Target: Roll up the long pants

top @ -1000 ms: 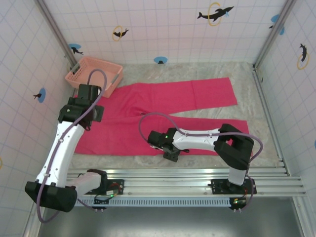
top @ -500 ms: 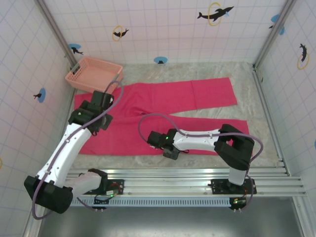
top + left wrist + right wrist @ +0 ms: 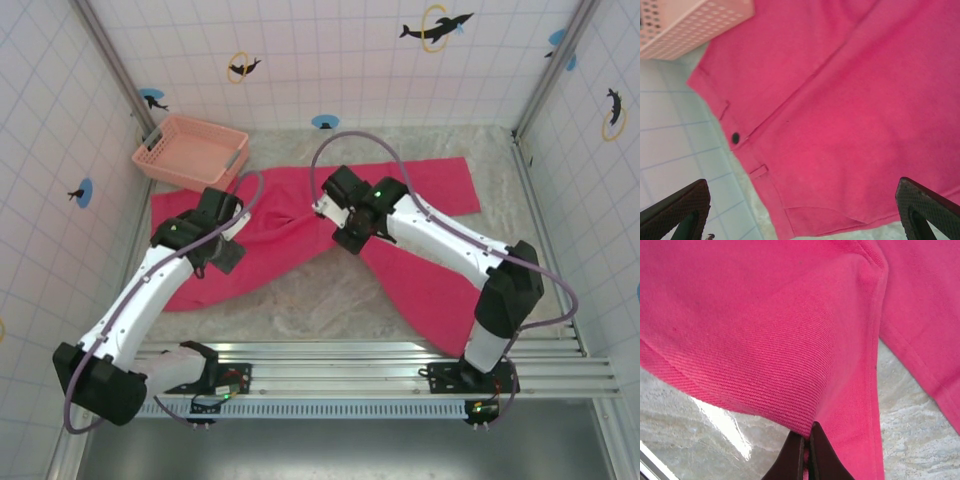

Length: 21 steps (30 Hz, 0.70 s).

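The long pants (image 3: 420,190) are bright magenta and lie across the table, waist to the left. My right gripper (image 3: 345,237) is shut on a fold of the near leg's edge and holds it up over the crotch; that leg trails diagonally toward the near right. In the right wrist view the dark fingertips (image 3: 799,452) pinch the cloth (image 3: 765,330), which drapes from them. My left gripper (image 3: 215,250) hovers open over the waist. In its own view the pants (image 3: 850,100) show a black button (image 3: 735,138), and the gripper (image 3: 800,220) has nothing between its fingertips (image 3: 675,210).
A pale pink lattice basket (image 3: 190,150) stands at the back left, touching the pants' waist corner, and shows as the basket (image 3: 685,20) in the left wrist view. Bare marbled tabletop (image 3: 300,295) lies between the arms. Tiled walls enclose three sides; a metal rail (image 3: 350,350) runs along the front.
My right gripper shut on the near leg's edge and carried it up and away toward the far leg, pulling that leg diagonal. My left arm swung right, over the waist.
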Each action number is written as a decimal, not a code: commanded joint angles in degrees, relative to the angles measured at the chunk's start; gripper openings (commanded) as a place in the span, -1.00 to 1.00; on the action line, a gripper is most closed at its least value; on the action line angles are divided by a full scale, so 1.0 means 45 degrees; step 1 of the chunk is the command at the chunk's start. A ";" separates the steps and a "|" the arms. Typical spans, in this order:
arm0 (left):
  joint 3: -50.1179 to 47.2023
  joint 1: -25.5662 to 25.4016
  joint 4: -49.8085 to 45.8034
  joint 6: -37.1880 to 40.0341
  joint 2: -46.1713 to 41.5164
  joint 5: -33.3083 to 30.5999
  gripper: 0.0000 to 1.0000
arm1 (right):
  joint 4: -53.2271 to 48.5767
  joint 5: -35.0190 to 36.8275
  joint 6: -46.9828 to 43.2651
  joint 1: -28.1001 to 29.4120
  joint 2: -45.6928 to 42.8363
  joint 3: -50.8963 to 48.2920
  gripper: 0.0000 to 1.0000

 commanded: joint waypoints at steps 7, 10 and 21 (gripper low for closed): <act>-0.0176 -0.0861 -0.0018 -0.0337 0.1384 0.2791 0.95 | -0.0593 -0.2136 0.0231 -0.1222 0.1627 0.2090 -1.00; -0.0328 -0.1571 0.0042 -0.0639 0.1290 0.3596 0.95 | -0.0486 -0.2546 0.0488 -0.1482 0.1961 0.2403 -1.00; -0.0206 -0.2569 0.0053 -0.1942 0.2937 0.4366 0.95 | -0.0080 -0.3885 0.0961 -0.2302 0.2230 0.2565 -1.00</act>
